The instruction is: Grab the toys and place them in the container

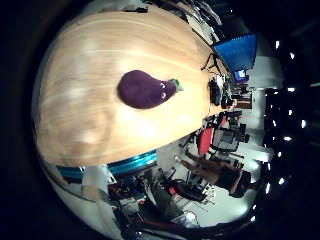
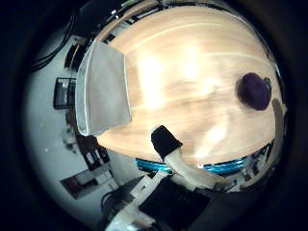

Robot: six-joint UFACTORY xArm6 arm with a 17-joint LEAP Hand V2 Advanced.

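Observation:
A purple eggplant plush toy [image 1: 148, 88] with a small face and a green stem lies on the light wooden table [image 1: 90, 70]. In the right thumb side palm view the same toy [image 2: 255, 89] lies near one edge of the table, and a grey rectangular container [image 2: 104, 87] stands at the opposite side. I see nothing in the container. My right hand [image 2: 171, 154] hovers well above the table; one black-tipped white finger reaches into the view, relaxed and touching nothing. The toy is away from the hand.
The table has shiny blue things past part of one edge. Beyond it are office chairs, one red [image 1: 205, 140], desks, and a blue panel [image 1: 236, 50]. Bare wood lies between the toy and the container [image 2: 183, 77].

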